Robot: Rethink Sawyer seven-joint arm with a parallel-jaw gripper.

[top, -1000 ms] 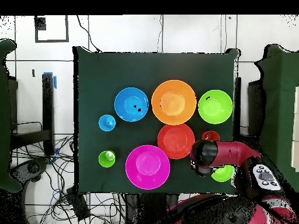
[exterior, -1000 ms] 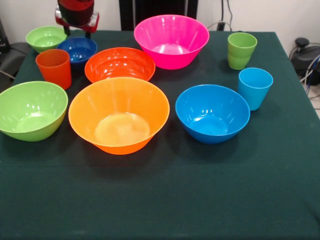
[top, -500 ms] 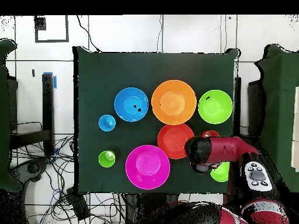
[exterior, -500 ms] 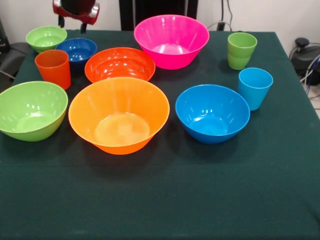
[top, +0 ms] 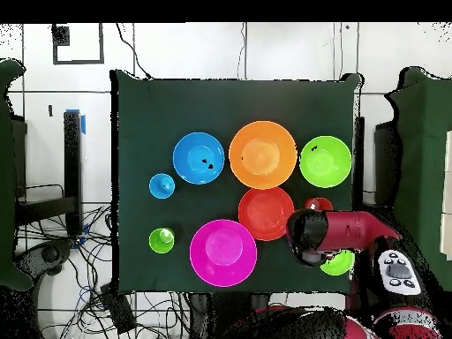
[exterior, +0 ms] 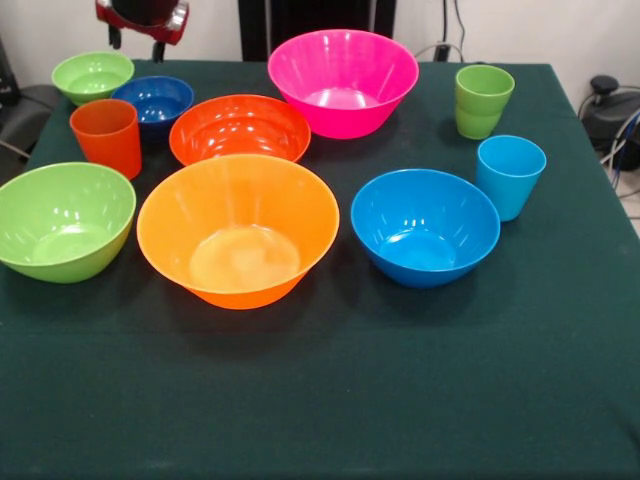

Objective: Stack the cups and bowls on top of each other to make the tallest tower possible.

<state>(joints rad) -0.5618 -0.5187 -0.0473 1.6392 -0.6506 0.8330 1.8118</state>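
Note:
Every bowl and cup stands alone on the cloth, and no tower shows. The pink bowl (exterior: 343, 80) (top: 223, 252) is at the back, with the red-orange bowl (exterior: 239, 128) and large orange bowl (exterior: 238, 228) in front of it. At the left are the lime green bowl (exterior: 62, 218), orange cup (exterior: 107, 135), small dark blue bowl (exterior: 153, 100) and small green bowl (exterior: 92, 75). On the right stand the blue bowl (exterior: 424, 225), light blue cup (exterior: 510, 175) and green cup (exterior: 483, 100). My gripper (exterior: 136, 44) (top: 309, 238) hangs open and empty above the dark blue bowl.
A dark green cloth (exterior: 400, 380) covers the table. In the overhead view the arm hides the dark blue bowl and part of the small green bowl (top: 340, 263). Cables (top: 53, 247) lie on the floor beside the table.
My gripper has risen from just over the small dark blue bowl towards the top edge of the front view. No bowl or cup has moved.

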